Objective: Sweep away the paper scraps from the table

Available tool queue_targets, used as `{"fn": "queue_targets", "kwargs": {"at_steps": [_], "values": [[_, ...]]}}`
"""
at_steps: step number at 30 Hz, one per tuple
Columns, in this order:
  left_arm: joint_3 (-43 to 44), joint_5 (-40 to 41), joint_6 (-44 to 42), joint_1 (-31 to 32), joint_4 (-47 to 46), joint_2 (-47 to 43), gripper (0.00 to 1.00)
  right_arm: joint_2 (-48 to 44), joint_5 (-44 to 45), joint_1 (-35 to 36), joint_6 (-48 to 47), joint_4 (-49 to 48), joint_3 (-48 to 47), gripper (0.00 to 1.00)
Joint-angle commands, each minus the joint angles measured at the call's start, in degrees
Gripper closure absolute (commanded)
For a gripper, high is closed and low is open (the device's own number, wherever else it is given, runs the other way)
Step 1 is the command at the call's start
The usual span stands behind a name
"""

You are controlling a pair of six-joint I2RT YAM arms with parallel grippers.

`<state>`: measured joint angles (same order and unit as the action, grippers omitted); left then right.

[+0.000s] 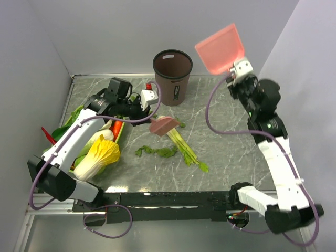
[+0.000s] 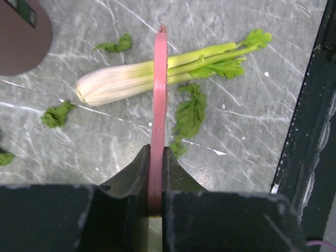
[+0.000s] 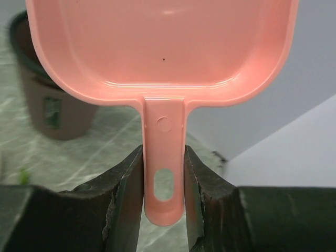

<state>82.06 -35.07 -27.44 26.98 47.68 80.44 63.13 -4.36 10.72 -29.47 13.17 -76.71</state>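
Note:
Dark-green paper scraps [image 1: 157, 151] lie mid-table beside a leek-like stalk [image 1: 185, 148]. In the left wrist view, scraps [image 2: 190, 110] sit just below the stalk [image 2: 115, 84], with others at the left [image 2: 58, 114] and above [image 2: 116, 44]. My left gripper [image 1: 151, 118] [image 2: 156, 153] is shut on a flat pink sweeper [image 1: 164, 126] [image 2: 159, 89], held edge-on over the stalk. My right gripper [image 1: 234, 72] [image 3: 164, 157] is shut on the handle of the pink dustpan [image 1: 220, 48] [image 3: 163, 47], raised high at the back right, above the table [image 1: 231, 142].
A brown bin [image 1: 172, 76] [image 3: 52, 110] stands at the back centre. A yellow-green cabbage [image 1: 100, 155] and other vegetables are piled at the left under the left arm. A black rail [image 1: 168, 199] [image 2: 310, 131] runs along the near edge.

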Motion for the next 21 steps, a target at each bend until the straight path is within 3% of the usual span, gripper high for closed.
{"fn": "queue_targets", "kwargs": {"at_steps": [1, 9, 15, 21], "values": [[4.2, 0.2, -1.0, 0.8, -1.8, 0.0, 0.99, -5.1, -4.0, -0.9, 8.1, 5.1, 10.3, 1.00], [7.8, 10.3, -1.7, 4.7, -6.0, 3.8, 0.99, -11.8, -7.9, -3.7, 10.7, 19.4, 23.3, 1.00], [14.3, 28.3, -7.4, 6.7, -6.1, 10.8, 0.99, -13.8, -6.0, -4.1, 6.0, 24.4, 32.8, 1.00], [13.8, 42.3, -12.9, 6.8, -9.3, 13.3, 0.99, -12.6, -6.9, -4.2, 1.2, 29.8, 32.9, 1.00]]}}
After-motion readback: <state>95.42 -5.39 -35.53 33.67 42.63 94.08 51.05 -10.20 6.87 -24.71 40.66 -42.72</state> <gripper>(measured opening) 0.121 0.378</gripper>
